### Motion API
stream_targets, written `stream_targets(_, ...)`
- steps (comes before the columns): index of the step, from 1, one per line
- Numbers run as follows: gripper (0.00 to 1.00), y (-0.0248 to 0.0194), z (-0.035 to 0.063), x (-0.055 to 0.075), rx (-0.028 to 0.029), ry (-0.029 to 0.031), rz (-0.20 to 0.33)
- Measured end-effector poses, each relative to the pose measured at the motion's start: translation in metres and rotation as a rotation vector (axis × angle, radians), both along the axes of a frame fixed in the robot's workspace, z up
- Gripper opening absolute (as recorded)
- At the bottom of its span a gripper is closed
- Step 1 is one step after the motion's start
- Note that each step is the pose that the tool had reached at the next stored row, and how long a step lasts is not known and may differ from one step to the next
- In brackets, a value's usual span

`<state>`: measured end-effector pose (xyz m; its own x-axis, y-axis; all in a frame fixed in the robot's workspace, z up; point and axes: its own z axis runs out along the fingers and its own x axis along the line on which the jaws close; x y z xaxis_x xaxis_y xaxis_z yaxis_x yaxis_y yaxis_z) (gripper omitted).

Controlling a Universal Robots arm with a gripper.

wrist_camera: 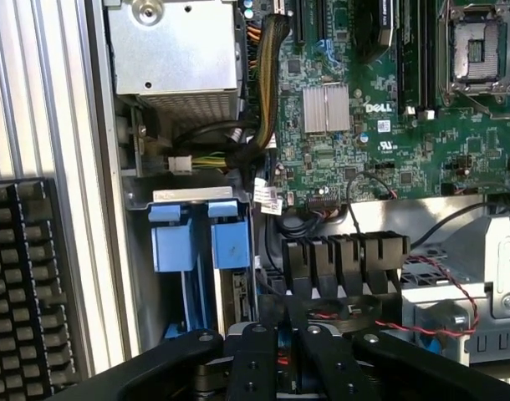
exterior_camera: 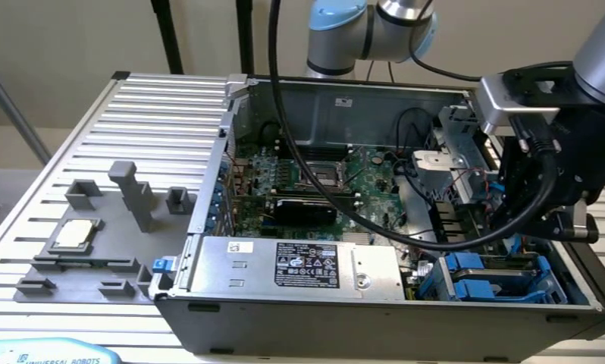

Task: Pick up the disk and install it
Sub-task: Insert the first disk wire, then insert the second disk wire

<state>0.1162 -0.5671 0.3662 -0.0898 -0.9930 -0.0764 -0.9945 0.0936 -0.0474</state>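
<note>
The open computer case (exterior_camera: 384, 315) lies on the ribbed table. My gripper (exterior_camera: 505, 220) hangs over the drive cage on the exterior view's right. In the wrist view the gripper (wrist_camera: 280, 357) has its jaws drawn close together, with a thin sliver of blue between them. No disk stands at the fingertips. Black slotted guides (wrist_camera: 347, 259) lie just past the fingertips.
Two blue-framed carriers (exterior_camera: 484, 279) (wrist_camera: 201, 238) sit in the bay near the case's front corner. Beside them is a silver box with a black label (exterior_camera: 302, 265). The green motherboard (wrist_camera: 380, 125) fills the case floor. On the exterior view's left, a grey fixture (exterior_camera: 90, 250) holds a small silver chip (exterior_camera: 75, 233).
</note>
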Motion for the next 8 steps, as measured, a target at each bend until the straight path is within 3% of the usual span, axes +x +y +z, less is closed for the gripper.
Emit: stream_targets(8,0.16,-0.0009,-0.0045,-0.0057,-0.0003,-0.0113,0.007)
